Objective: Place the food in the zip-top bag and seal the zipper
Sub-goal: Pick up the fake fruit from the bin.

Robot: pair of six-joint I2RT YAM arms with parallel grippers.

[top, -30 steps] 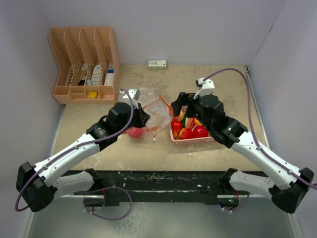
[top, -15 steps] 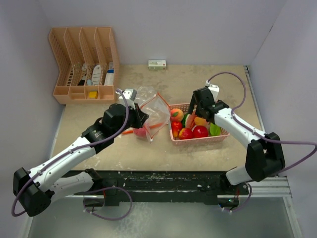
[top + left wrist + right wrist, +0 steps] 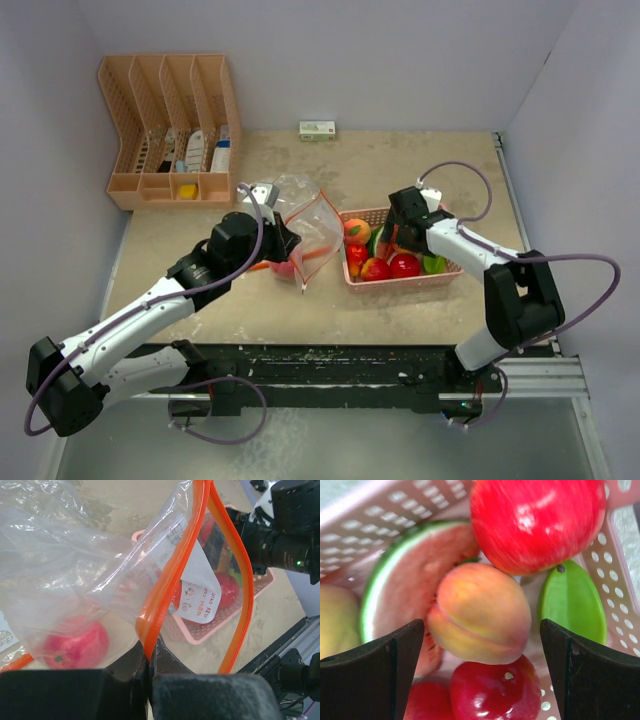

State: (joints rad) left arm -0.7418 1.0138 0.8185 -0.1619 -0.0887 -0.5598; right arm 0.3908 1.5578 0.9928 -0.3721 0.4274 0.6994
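- Your left gripper point(image 3: 148, 656) is clamped on the bag point(image 3: 95, 575) at the orange zipper point(image 3: 172, 575), lower centre of the left wrist view. The jaws are together on the strip.
- The bag mouth stands open toward the basket point(image 3: 202, 632). The two zipper strips are apart, running up to the top of the frame.
- One red fruit point(image 3: 75, 642) lies inside the bag, lower left of that view. From the top it shows just below-left of centre point(image 3: 282, 266).
- Your right gripper point(image 3: 482, 647) has its jaws wide apart, holding nothing, over the basket point(image 3: 380, 510).
- The peach point(image 3: 480, 612) sits between the fingers point(image 3: 385, 667), which are not touching it.
- Around the peach: apple point(image 3: 537, 520) upper right, melon slice point(image 3: 405, 575) left, green piece point(image 3: 572, 602) right, another red piece point(image 3: 495, 692) below.
- In the top view the basket point(image 3: 400, 283) sits right of centre, just right of the bag point(image 3: 318, 228).
- The rack point(image 3: 170, 120) is at upper left and the box point(image 3: 317, 129) at top centre, both well apart from the bag.
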